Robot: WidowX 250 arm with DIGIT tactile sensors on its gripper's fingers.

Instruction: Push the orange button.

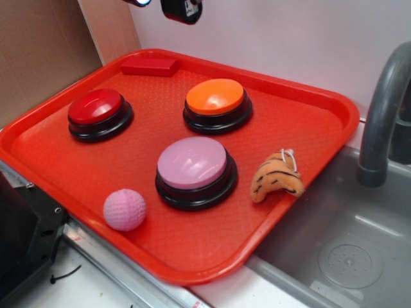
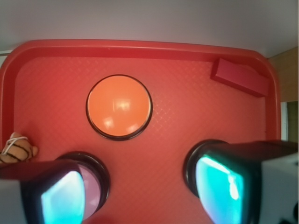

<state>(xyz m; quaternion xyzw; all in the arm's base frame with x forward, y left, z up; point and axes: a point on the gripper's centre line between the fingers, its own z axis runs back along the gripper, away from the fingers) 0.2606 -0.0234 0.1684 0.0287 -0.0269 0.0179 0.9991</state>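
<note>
On the red tray [image 1: 308, 138], going left to right in the exterior view: the red button [image 1: 96, 108] sits toward the tray's left corner, a pink ball [image 1: 124, 209] lies near the front edge, the pink button [image 1: 192, 165] stands mid-tray, and the orange button [image 1: 216, 99] rests nearer the back edge. A red block [image 1: 149, 66] lies along that back edge. A small striped plush toy [image 1: 276, 177] hangs over the right edge, toward the grey sink [image 1: 347, 250] and its faucet [image 1: 382, 122].

Only a dark scrap of the arm shows at the top here — the wrist view supplies the rest: the gripper [image 2: 149, 189] hangs above the tray, jaws spread wide, holding nothing. The orange button [image 2: 119, 106] lies apart from both fingers, ahead of the gap between them, nearer the left one.
</note>
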